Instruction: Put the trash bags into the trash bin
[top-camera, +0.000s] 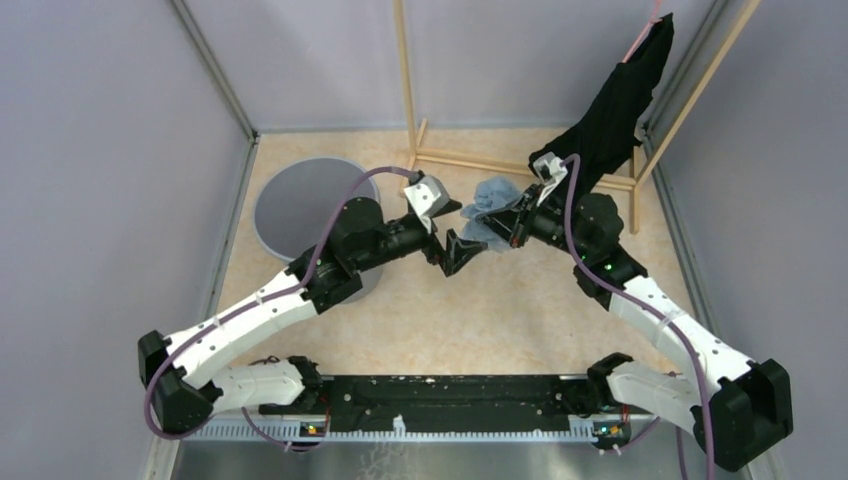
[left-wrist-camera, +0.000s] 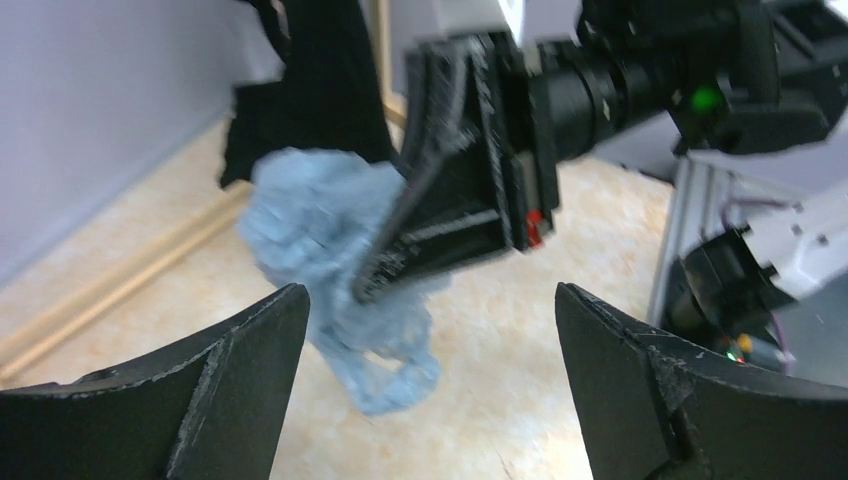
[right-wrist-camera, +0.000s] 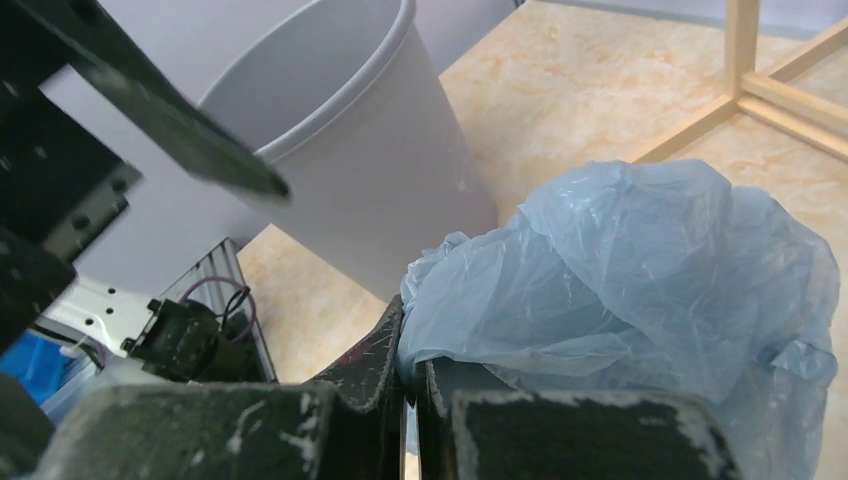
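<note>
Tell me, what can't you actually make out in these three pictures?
- Bag: blurred in the left wrist view; in the right wrist view the right arm's shut jaws hide its underside.
- Bin: from above, the left arm covers its near rim and part of its inside.
- Black cloth: what it hangs from lies beyond the top view's upper edge.

The crinkly trash bag (right-wrist-camera: 640, 270) is translucent pale blue, the trash bin (top-camera: 290, 205) plain grey, the table (top-camera: 480, 310) beige with mottled orange veining, the hanging garment (top-camera: 625, 95) black, the frame (top-camera: 405, 80) light wood, and the left arm (top-camera: 250, 312) and right arm (top-camera: 662, 312) white and black with purple cables (top-camera: 335, 215).
</note>
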